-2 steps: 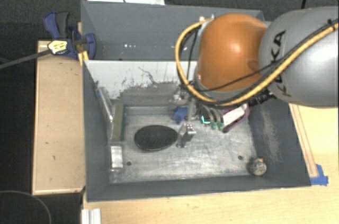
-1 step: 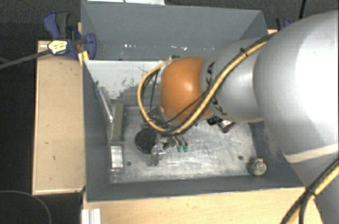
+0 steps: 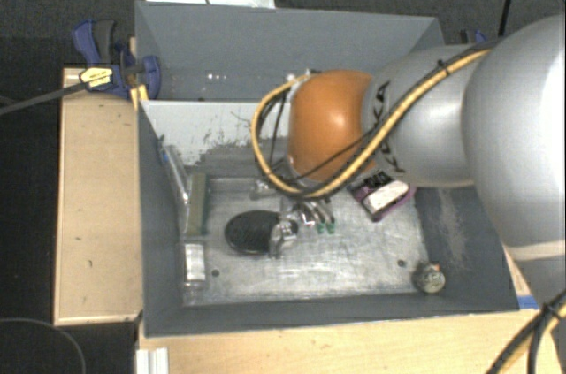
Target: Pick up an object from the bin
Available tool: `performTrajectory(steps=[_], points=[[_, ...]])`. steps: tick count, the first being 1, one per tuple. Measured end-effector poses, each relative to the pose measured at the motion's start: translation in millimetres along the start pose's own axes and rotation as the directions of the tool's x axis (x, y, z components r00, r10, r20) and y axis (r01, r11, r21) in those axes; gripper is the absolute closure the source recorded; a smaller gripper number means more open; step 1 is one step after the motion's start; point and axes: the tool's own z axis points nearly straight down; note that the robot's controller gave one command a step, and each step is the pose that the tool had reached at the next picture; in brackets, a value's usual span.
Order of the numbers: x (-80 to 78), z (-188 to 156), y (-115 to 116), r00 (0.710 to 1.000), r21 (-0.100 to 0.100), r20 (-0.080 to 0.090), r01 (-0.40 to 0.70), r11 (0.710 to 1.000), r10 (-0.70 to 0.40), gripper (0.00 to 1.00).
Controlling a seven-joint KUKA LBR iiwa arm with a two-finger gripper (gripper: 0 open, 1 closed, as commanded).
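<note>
Black flat oval thing (image 3: 248, 233): lying on the floor of the bin (image 3: 265, 54), left of centre and toward the front. Met at its right edge, touching or very nearly so, by the gripper (image 3: 296, 226), down at floor level under the orange wrist cover (image 3: 327, 129). Impossible to tell whether spread or pressed together (hidden largely by the cover and the looping yellow cable (image 3: 263, 158)). Nothing seen in its hold.

Further out, to the right: a purple-and-white block (image 3: 382, 196), just past the wrist and apart from the oval. Alone near the front right corner, a small round brassy piece (image 3: 431, 278). Along the left wall, a thin metal strip (image 3: 174, 173), a dull green bar (image 3: 197, 204) and a small silvery block (image 3: 194, 263), all clear of the gripper.

Judged as the grasping step, with no lift begun. Next, most likely: to settle squarely over the oval's near edge, close firmly, then rise straight up. Calls for care, given so flat and low a shape with little to bite on. Apt to slide left toward the green bar instead of being caught.
</note>
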Motion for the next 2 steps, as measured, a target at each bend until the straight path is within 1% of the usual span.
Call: performTrajectory(steps=[1,2], points=[[4.2,-17,-6,0.990,-0.001,-0.001,-0.141,0.990,0.141,0.00],[6.6,32,-5,0.981,-0.001,-0.002,-0.194,0.981,0.194,0.00]])
